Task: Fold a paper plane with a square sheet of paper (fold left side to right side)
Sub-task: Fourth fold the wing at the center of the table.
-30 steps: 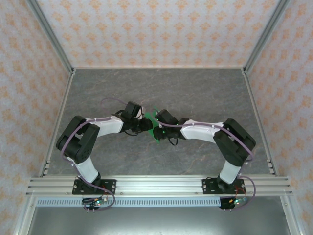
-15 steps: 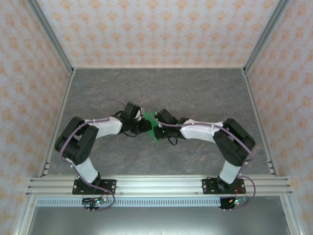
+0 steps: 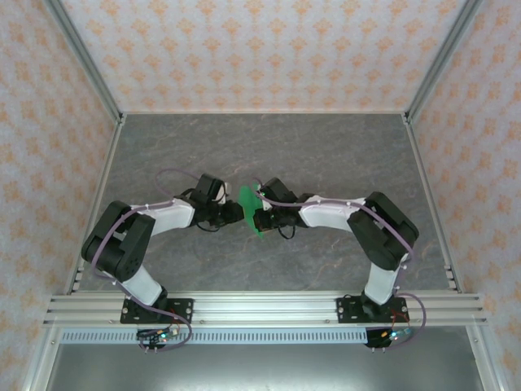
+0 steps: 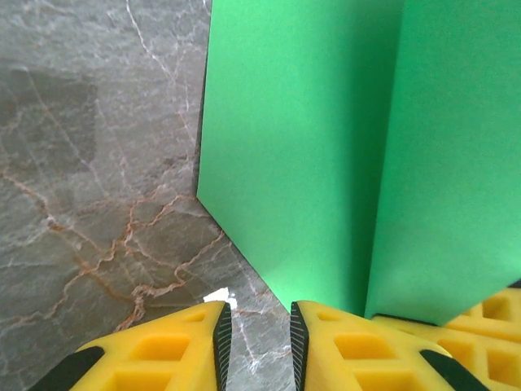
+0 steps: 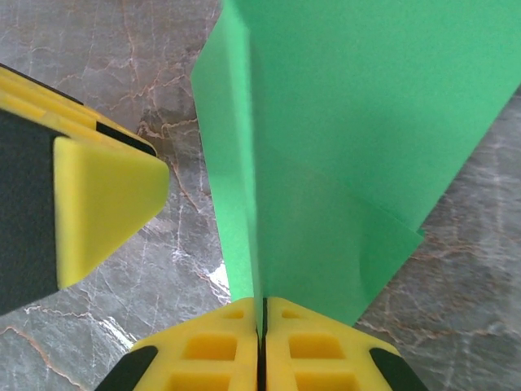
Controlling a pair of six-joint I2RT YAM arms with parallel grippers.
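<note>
The right gripper (image 5: pixel 261 303) was clenched on one edge of the square sheet of paper (image 5: pixel 342 106) — bright green, creased and partly folded, lifted off the grey marble table (image 3: pixel 285 155) at its middle, between the two arms. The left gripper (image 4: pixel 256 314) sat just beside the sheet (fingers slightly parted, grasping nothing) — bare table showed through the gap.

From above, the square sheet of paper (image 3: pixel 247 198) is partly covered by the left gripper (image 3: pixel 236 213) and right gripper (image 3: pixel 259 219), whose jaws are too small to be read. In both wrist views the sheet is cut off at the top edge.
</note>
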